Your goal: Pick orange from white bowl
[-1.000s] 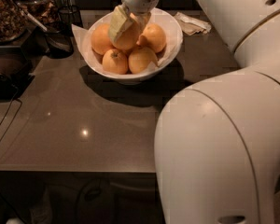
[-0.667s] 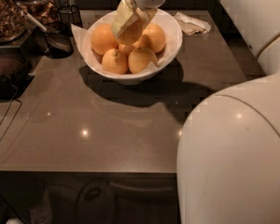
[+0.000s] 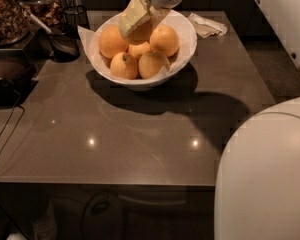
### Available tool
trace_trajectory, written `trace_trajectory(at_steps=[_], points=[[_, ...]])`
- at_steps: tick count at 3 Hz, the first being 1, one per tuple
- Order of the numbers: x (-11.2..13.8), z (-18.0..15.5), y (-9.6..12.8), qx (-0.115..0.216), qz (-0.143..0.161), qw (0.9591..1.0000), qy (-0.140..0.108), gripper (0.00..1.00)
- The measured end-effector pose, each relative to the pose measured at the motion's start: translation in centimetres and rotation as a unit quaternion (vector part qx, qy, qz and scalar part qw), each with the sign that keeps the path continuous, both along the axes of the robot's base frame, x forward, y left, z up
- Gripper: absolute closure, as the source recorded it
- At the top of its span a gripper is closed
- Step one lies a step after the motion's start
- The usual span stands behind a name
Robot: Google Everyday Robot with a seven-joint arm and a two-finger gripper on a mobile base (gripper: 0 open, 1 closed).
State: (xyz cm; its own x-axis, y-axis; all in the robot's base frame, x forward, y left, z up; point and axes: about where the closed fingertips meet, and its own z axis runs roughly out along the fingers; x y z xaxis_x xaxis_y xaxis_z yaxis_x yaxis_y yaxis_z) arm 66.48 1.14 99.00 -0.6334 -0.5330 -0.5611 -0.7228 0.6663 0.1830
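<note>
The white bowl [image 3: 182, 59], lined with white paper, stands at the back middle of the dark table. It holds several oranges. My gripper [image 3: 146, 20] reaches down from the top edge over the back of the bowl. Its cream fingers [image 3: 134, 14] sit on either side of the orange [image 3: 141, 32], which is lifted just off the pile and is mostly hidden by them. The gripper looks shut on this orange. Smaller oranges lie around it: one left [image 3: 112, 41], one right [image 3: 164, 40], three in front [image 3: 124, 65].
A dark wire basket [image 3: 65, 39] and a jar of brown pieces [image 3: 5, 14] stand left of the bowl. A crumpled napkin [image 3: 207, 26] lies at the back right. My white body [image 3: 265, 179] fills the lower right. A cable [image 3: 5, 134] hangs at the left table edge.
The gripper has risen a little at the back of the bowl, with the orange between its fingers. My white arm has swung right, uncovering more of the table.
</note>
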Motion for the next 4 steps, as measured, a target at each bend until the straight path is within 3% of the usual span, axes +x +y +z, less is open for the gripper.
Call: trace_trajectory(at_steps=[1,4], points=[[0.0,0.0,0.0,0.0,0.0,1.0,0.0,1.0],[-9.5,5.5,0.0,0.053,-0.03,0.998,-0.02,1.0]])
